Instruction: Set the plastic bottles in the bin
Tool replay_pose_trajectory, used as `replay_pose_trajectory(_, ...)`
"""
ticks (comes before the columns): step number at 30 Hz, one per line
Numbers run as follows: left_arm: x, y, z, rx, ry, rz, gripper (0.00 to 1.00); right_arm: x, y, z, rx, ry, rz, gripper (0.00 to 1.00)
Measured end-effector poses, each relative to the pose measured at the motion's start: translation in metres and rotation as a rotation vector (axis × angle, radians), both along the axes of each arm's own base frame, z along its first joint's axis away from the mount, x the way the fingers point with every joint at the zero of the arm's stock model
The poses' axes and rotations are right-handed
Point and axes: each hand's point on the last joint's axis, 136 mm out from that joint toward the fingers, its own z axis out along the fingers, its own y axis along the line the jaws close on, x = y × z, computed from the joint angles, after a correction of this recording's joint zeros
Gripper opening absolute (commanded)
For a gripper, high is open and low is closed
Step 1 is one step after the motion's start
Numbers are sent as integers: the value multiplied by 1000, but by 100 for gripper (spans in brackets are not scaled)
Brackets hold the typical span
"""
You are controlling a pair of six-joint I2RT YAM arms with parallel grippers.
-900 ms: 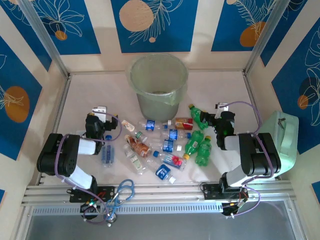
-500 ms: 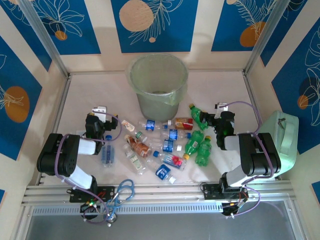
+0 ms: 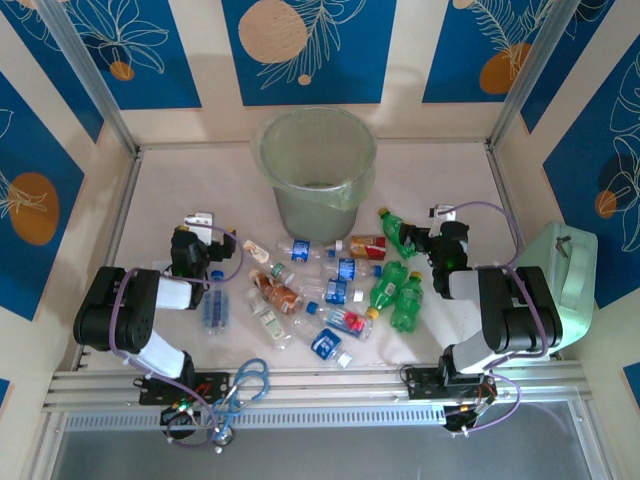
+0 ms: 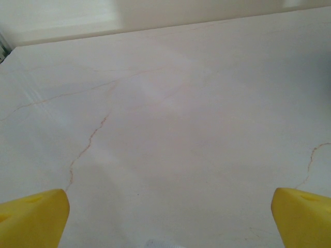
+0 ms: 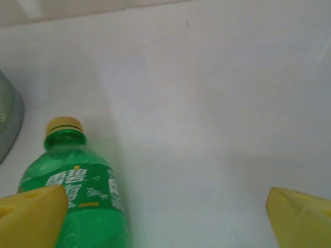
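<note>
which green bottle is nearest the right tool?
The green bottle nearest the bin, beside the open right tool; the other two green bottles lie together, farther from it.

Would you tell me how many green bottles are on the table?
3. The far green bottle lies by the right tool; the middle green bottle and nearest green bottle lie side by side. Others may be hidden.
</note>
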Motion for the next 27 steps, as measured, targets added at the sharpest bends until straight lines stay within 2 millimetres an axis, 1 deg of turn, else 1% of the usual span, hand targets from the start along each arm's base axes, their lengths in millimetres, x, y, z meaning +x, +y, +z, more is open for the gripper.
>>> replay_pose_trajectory(1,0,2,-1,7,23,10,100,3,0,10,-7,20,-16,99)
replay_pose_trajectory(2,0,4,3,14,47,29,100,7,0,24,3,38,-40,99)
replay_pose_trajectory(3,2,9,11,15,52,60,100,13,-1,48,21,35,-68,99)
replay_pose_trajectory(4,5,14,27,3,49,104,100,18,-2,78,55,22,-96,99)
replay_pose_trajectory(5,9,20,52,-22,23,151,100,23,-6,119,104,-20,-139,99)
replay_pose_trajectory(6,12,24,78,-57,-13,188,100,24,-11,147,146,-60,-171,99)
replay_pose_trajectory(7,13,27,107,-109,-60,221,100,20,-18,180,208,-109,-204,99)
replay_pose_trajectory(8,11,28,137,-173,-109,242,99,14,-24,197,262,-130,-220,99)
replay_pose_trajectory(9,9,27,158,-227,-146,249,99,7,-30,204,307,-123,-238,100)
replay_pose_trajectory(10,4,24,179,-290,-179,253,98,0,-34,205,343,-95,-258,98)
replay_pose_trajectory(11,-1,21,191,-344,-191,253,96,-5,-39,200,367,-38,-289,98)
replay_pose_trajectory(12,-4,15,197,-384,-187,243,95,-8,-39,193,373,15,-303,97)
replay_pose_trajectory(13,-8,3,198,-421,-163,221,93,-10,-31,181,375,104,-304,97)
replay_pose_trajectory(15,-14,-26,188,-461,-81,157,91,-15,-8,160,359,262,-266,97)
replay_pose_trajectory(17,-27,-64,169,-473,33,67,89,-26,18,142,330,420,-211,96)
replay_pose_trajectory(19,-42,-96,154,-463,134,-17,88,-37,36,133,299,522,-161,96)
replay_pose_trajectory(21,-57,-120,145,-453,208,-85,89,-46,47,127,265,602,-122,97)
replay_pose_trajectory(22,-65,-129,142,-456,241,-115,89,-49,50,123,252,632,-107,97)
replay_pose_trajectory(23,-70,-134,139,-462,266,-132,89,-52,53,118,242,666,-94,97)
replay_pose_trajectory(24,-74,-135,139,-466,279,-136,89,-53,54,114,236,690,-89,97)
replay_pose_trajectory(27,-81,-134,142,-486,305,-134,88,-51,56,92,225,786,-83,97)
